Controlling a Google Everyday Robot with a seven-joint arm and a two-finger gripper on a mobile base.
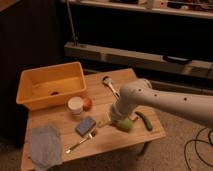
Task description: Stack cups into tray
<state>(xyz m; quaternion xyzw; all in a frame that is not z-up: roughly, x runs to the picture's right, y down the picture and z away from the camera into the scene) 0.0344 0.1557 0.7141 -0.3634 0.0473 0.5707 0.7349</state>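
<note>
The white robot arm's gripper [120, 120] is seen lowered onto a translucent green cup [125, 124] near the right front of the wooden table [150, 134]; whether the cup is gripped cannot be told. The deep yellow-orange plastic tray [30, 86] lies well apart, up and to the left, with a white cup [76, 105] passed on that line.

**Inspector:** Wooden table [65, 122] carries the yellow tray [30, 97] at ten o'clock, a white cup [75, 105] and orange fruit [88, 103] near centre.

**Clerk:** Elsewhere?

**Inspector:** Blue sponge [85, 125], fork [80, 142], grey cloth [45, 146] at seven; green cup [126, 125] beneath the gripper [118, 120]; cucumber [145, 120] at four.
</note>
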